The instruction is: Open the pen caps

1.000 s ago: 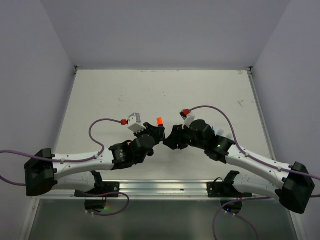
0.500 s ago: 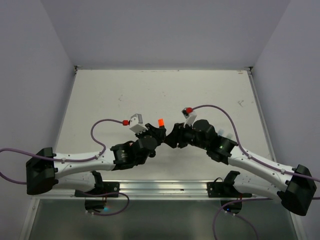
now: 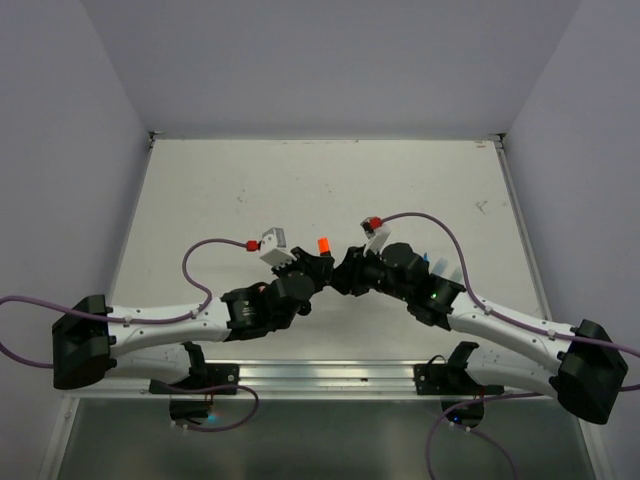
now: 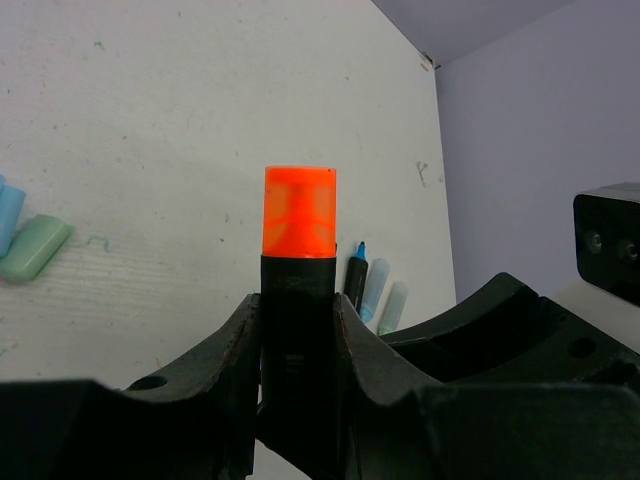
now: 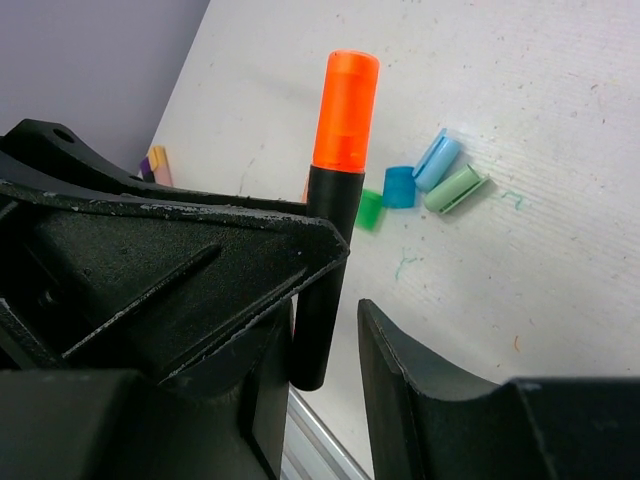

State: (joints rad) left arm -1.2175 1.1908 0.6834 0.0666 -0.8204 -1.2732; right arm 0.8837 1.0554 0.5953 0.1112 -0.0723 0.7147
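My left gripper (image 3: 314,262) is shut on a black marker body (image 4: 297,330) and holds it upright, with its orange pen cap (image 4: 299,212) on top; the cap also shows in the top view (image 3: 322,244). My right gripper (image 3: 346,272) is open right beside the left one. In the right wrist view its jaws (image 5: 325,370) stand on either side of the marker's lower body (image 5: 325,290), with a gap at the right finger (image 5: 400,360). The orange cap (image 5: 345,110) sticks up above them. Loose green (image 5: 371,208), blue (image 5: 400,186), light blue (image 5: 437,158) and mint (image 5: 456,188) caps lie on the table.
Uncapped markers lie together on the table: a black one with a blue tip (image 4: 355,280), a light blue one (image 4: 375,285) and a mint one (image 4: 394,305). They lie beside my right arm in the top view (image 3: 430,260). Purple cables loop over both arms.
My right gripper has moved left, closing in on the marker held by my left gripper. My left gripper has shifted slightly right with the marker.
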